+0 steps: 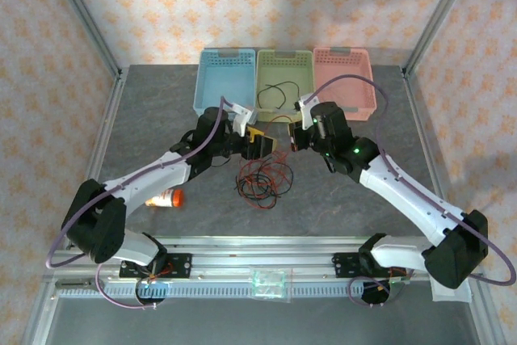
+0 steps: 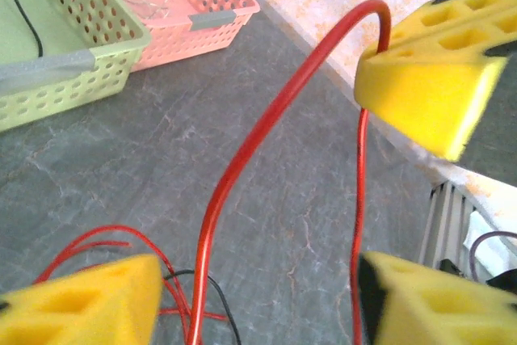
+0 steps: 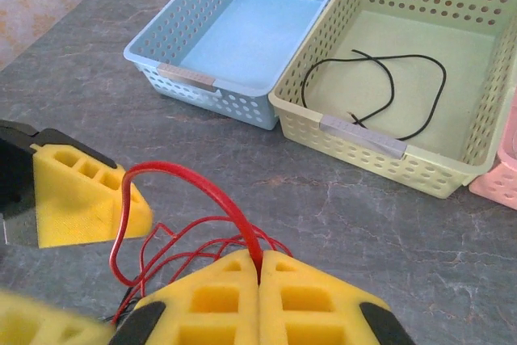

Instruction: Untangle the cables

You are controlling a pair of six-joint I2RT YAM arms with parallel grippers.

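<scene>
— We see the grey counter (image 1: 161,111), with a blue basket (image 1: 202,90), a green basket (image 1: 284,55) and a pink basket (image 1: 343,54) side by side at its far edge.
— We find the tangled cables (image 1: 260,177) on the counter between our arms, and a black cable (image 3: 393,85) alone in the green basket.
— Our right fingers (image 3: 226,296) are pressed together, pinching a red cable (image 3: 182,174).
— Our left fingers (image 2: 89,300) stand spread, with that cable arching between them.

Two red cable (image 2: 242,159) strands are crossing the gap between the fingers (image 2: 81,305) of the left gripper (image 2: 258,309). Ahead-right the right gripper (image 3: 260,268) is blocking; ahead-left, bare table (image 2: 161,143) is lying open up to the green basket (image 2: 73,78).
</scene>
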